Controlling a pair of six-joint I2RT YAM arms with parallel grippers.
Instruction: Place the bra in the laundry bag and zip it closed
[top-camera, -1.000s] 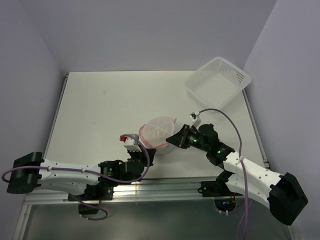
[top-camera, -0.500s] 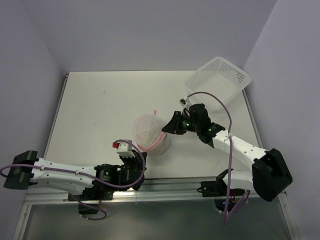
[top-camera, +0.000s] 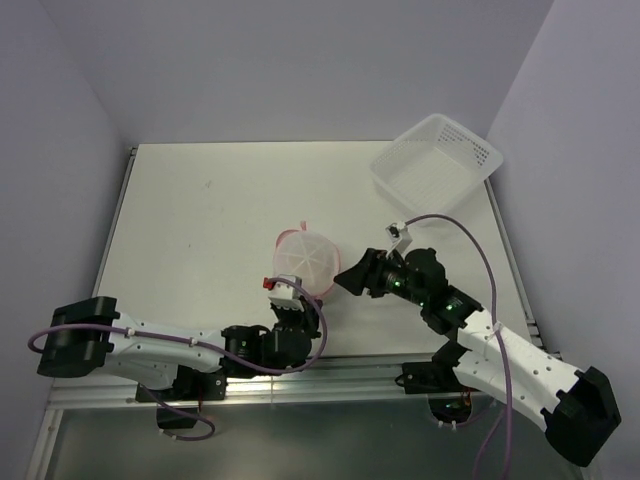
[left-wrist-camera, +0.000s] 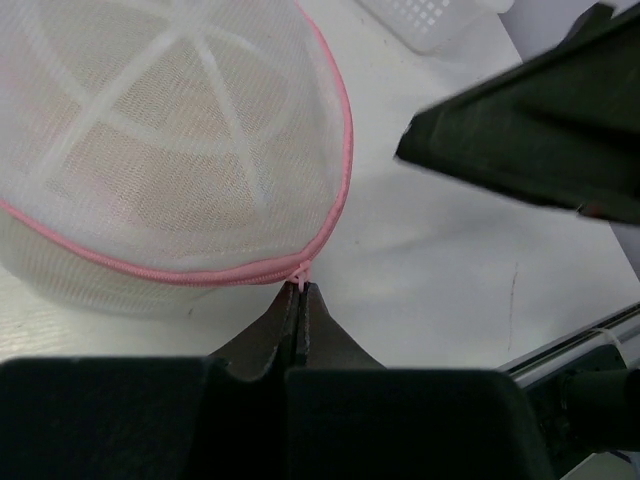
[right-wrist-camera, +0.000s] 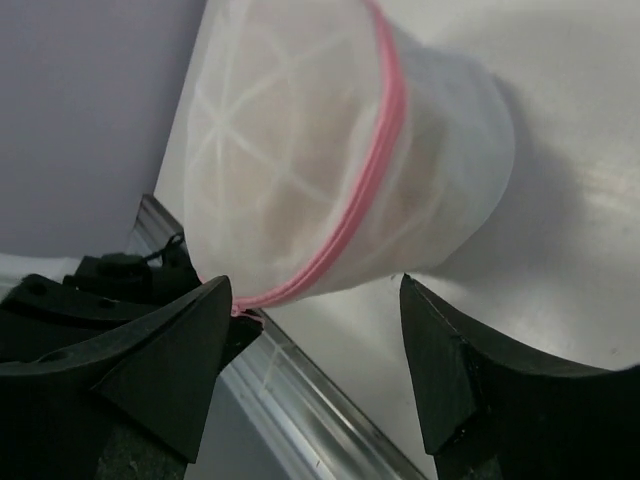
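One change: right tool (top-camera: 342, 276) released laundry bag (top-camera: 305, 258), wide; left tool (left-wrist-camera: 302, 300) seemingly pinches zipper (left-wrist-camera: 301, 272).

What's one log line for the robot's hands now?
left gripper: shut on zipper tab | right gripper: open, beside laundry bag

The laundry bag (left-wrist-camera: 170, 150) runs off the top and left edges of the left wrist view, its contents only a dim tan shade through the mesh (shape unreadable). The pink zipper tab (left-wrist-camera: 301, 272) at the tips of the left gripper (left-wrist-camera: 301, 292) is too small to tell whether it is pinched.
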